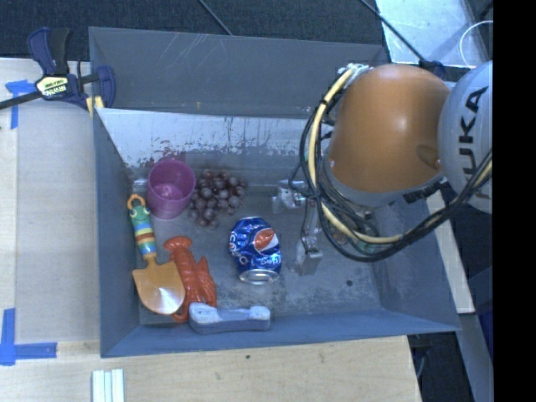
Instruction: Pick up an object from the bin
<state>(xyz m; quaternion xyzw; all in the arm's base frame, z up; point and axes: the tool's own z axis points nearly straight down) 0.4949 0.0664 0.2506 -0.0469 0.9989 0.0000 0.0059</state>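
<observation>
My gripper [299, 226] hangs below the orange cover, right of the bin's middle, just above the floor. It is open: one metal fingertip [289, 197] is at the back and the other [309, 258] is nearer the front, with only bare floor between them. A crushed blue cola can [255, 248] lies on its side just left of the gripper, close to the front fingertip but apart from it. A dark bunch of toy grapes [216, 196] lies further left, toward the back wall.
A purple cup [171, 187] stands in the back left. Along the left wall lies an orange toy shovel [156, 285] with a coloured handle, and a red-orange toy [196, 276] is beside it. A pale blue-grey piece [230, 315] rests at the front wall.
</observation>
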